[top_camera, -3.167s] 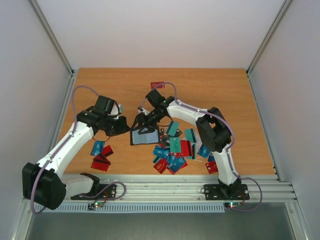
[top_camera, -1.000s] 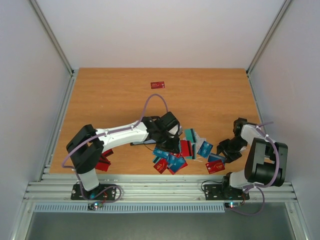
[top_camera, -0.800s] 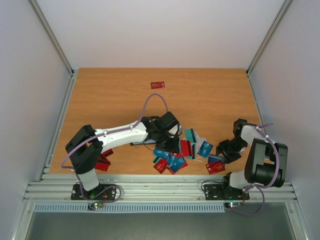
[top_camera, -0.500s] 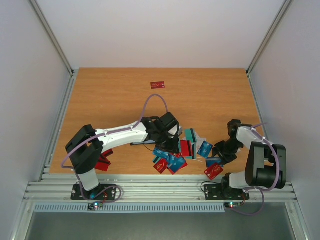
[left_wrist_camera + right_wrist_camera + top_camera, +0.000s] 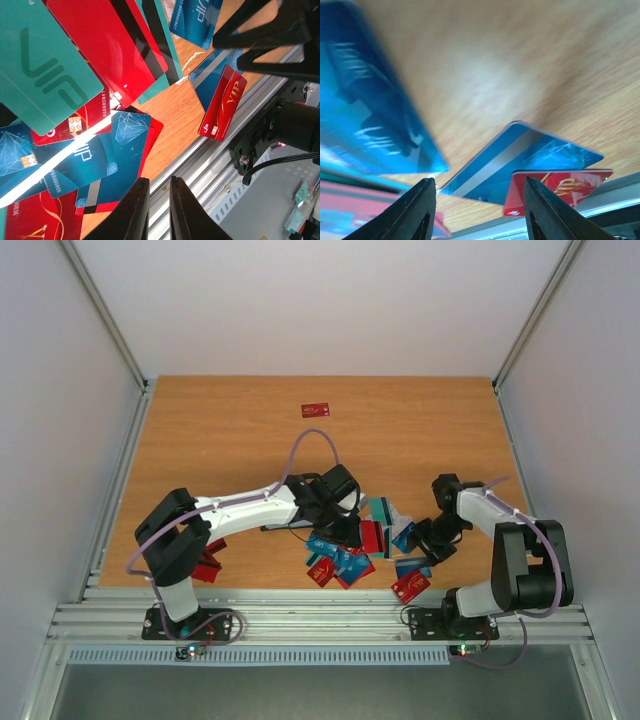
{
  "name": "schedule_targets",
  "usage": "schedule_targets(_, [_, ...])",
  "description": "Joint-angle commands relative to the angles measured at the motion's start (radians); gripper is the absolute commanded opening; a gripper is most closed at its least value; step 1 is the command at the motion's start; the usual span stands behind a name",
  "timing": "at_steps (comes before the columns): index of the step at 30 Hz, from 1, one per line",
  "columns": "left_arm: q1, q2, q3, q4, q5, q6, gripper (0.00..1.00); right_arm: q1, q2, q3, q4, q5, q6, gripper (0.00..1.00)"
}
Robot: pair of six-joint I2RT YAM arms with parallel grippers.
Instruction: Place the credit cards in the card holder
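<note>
While both arms reach over the table (image 5: pixel 420 430), we count one red card (image 5: pixel 315 409) alone at the back; the heaped credit cards (image 5: pixel 345 550) resist counting. Left claw (image 5: pixel 154 212) nearly pressed together, empty; right claw (image 5: pixel 477 212) spread, empty. Card holder partly hidden.

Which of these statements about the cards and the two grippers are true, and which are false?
1. A single red card lies alone at the far side of the table. True.
2. The right gripper is shut on a blue card. False: its fingers stand apart and hold nothing; a blue card with a grey stripe lies on the table below it.
3. The left gripper is nearly closed and holds no card. True.
4. A red VIP card hangs over the near edge of the table. True.
5. All the cards are red. False: teal and blue cards lie in the pile too.
</note>
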Motion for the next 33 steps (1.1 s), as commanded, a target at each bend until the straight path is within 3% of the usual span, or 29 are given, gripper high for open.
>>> schedule_targets(1, [-0.001,0.059,0.042,0.047,0.053,0.039,0.15,0.009,-0.038,0.1,-0.093,0.001,-0.074,0.51])
schedule_targets(6, [-0.005,0.145,0.111,0.058,0.129,0.06,0.15,0.008,-0.092,0.145,-0.238,0.038,-0.167,0.57])
schedule_targets(11, [-0.019,0.245,0.185,0.06,0.21,0.076,0.15,0.009,-0.182,0.084,-0.291,0.016,-0.192,0.64])
schedule_targets(20, [-0.031,0.365,0.285,0.047,0.306,0.092,0.14,0.009,-0.325,-0.113,-0.163,-0.151,-0.203,0.65])
schedule_targets(27, [-0.031,0.405,0.31,0.038,0.314,0.093,0.14,0.009,-0.317,-0.208,-0.089,-0.184,-0.2,0.65])
schedule_targets(33, [-0.019,0.394,0.277,0.066,0.302,0.071,0.11,0.018,-0.295,-0.219,-0.037,-0.177,-0.186,0.74])
